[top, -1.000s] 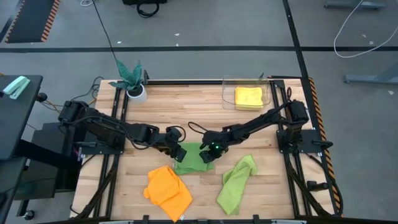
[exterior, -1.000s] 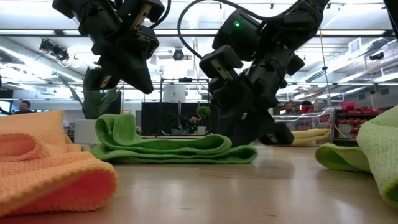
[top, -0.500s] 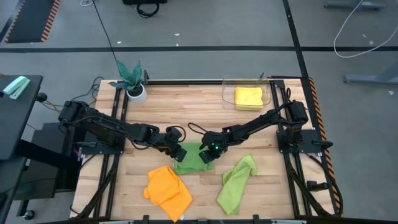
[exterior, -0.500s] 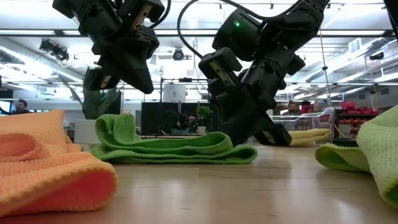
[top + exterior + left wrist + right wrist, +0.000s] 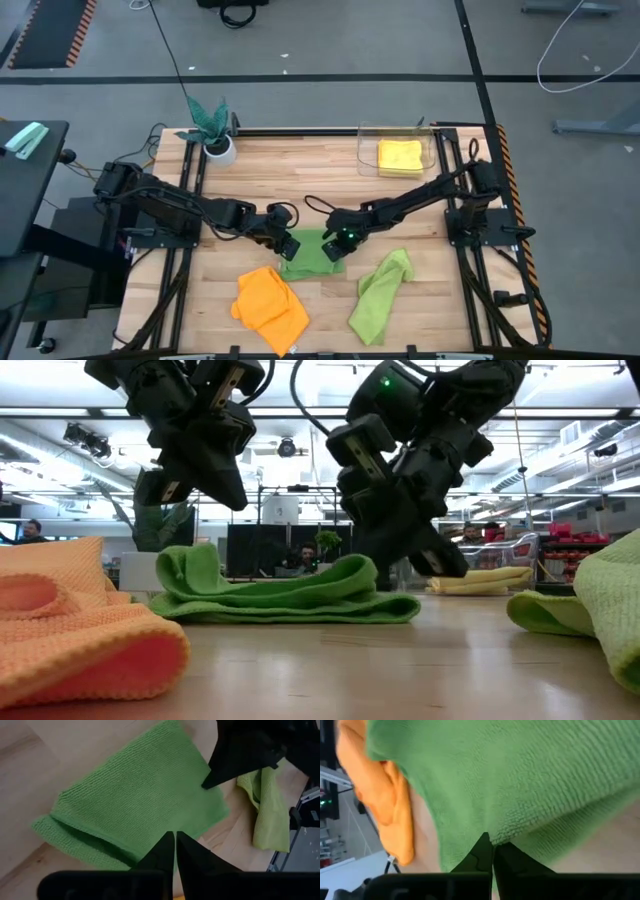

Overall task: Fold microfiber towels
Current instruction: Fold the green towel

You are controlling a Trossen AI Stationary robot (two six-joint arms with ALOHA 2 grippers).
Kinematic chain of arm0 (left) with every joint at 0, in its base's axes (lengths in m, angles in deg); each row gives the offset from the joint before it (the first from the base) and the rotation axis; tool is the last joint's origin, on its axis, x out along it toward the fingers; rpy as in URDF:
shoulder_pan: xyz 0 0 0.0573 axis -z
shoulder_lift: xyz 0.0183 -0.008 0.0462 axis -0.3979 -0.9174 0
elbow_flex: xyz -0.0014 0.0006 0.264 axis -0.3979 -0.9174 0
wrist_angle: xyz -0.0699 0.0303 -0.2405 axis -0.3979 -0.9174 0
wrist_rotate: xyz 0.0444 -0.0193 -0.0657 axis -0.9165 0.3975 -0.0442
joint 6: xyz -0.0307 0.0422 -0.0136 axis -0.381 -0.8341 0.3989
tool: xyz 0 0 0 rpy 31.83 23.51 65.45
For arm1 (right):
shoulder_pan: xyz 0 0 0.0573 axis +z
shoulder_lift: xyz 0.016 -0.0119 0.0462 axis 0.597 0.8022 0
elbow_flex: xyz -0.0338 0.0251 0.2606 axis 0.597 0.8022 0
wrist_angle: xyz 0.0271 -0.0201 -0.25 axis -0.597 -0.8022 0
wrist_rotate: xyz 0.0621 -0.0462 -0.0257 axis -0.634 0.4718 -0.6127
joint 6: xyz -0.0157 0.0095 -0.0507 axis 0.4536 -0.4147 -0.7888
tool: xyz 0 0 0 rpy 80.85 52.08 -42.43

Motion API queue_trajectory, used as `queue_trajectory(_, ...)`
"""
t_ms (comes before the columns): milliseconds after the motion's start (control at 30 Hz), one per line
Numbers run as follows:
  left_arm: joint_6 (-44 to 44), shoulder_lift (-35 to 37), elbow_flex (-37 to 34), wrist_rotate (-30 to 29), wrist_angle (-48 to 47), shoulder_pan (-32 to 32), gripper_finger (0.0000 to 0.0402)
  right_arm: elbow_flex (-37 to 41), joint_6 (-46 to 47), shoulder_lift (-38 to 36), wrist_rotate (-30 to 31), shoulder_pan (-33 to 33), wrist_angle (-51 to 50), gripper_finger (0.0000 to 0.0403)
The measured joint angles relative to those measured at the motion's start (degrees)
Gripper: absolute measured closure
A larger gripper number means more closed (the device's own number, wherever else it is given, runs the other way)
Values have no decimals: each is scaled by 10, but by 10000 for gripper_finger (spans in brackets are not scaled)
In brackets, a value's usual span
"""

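Fingers (image 5: 480, 851) of the right gripper (image 5: 338, 243) pinch the folded fuzzy green towel (image 5: 312, 257) at frame centre, the left gripper (image 5: 288, 245) pressed closed beside it, while a clear bin (image 5: 366, 150) upper right holds a flat yellow towel (image 5: 400, 156).

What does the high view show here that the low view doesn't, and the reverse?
Only the high view shows the whole teal plant in its white pot and the whole clear bin around the yellow towel. Only the low view shows the folded green towel lifted at one edge by the right gripper, and people in the room behind. Both show the orange towel, the left gripper and the crumpled green towel.
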Motion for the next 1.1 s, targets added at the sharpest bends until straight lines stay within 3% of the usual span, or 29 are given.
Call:
queue_trajectory(333, 0, 0, 0, -2, 1, 0, 395, 0, -24, -28, 0, -10, -48, 400)
queue_trajectory(600, 1, 0, 0, -7, 1, 0, 375, 0, -47, -72, 1, -19, -79, 400)
queue_trajectory(867, 1, 0, 0, -14, 3, 0, 396, 0, -78, -83, -2, -8, -187, 401)
queue_trajectory(1100, 1, 0, 0, -17, 3, -9, 374, 0, -75, -80, -9, 9, -187, 401)
